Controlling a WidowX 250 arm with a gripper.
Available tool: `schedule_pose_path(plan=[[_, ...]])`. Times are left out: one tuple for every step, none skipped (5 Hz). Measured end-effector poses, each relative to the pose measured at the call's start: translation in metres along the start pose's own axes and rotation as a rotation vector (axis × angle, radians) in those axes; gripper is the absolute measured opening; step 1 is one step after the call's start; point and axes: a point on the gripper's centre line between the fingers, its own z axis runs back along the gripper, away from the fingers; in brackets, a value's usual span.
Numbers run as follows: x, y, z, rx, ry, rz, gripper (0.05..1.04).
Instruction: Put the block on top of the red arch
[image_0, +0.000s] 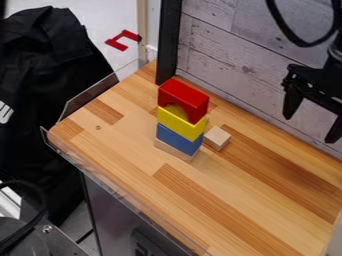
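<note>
- Striped wooden tabletop (127, 145), grey plank wall (227, 50) behind it, black upright post (168, 42) at the table's far edge.
- We see the stack standing upright: red arch-shaped block (184, 96) on top, then yellow block (180, 123), blue block (178, 140), flat natural-wood block (175, 150) at the bottom.
- Small natural-wood cube (217, 138) is on the tabletop, right beside the stack's base in our view; we can't quite tell if they touch.
- Black two-finger gripper (310, 128) at upper right, fingers spread, holding nothing, well apart from the cube.
</note>
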Motion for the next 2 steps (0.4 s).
schedule_pose_path(plan=[[0.002,0.013,-0.016,0.046,0.045,-0.006,0.999],[0.003,0.035,-0.031,0.057,0.071,0.023,0.999]])
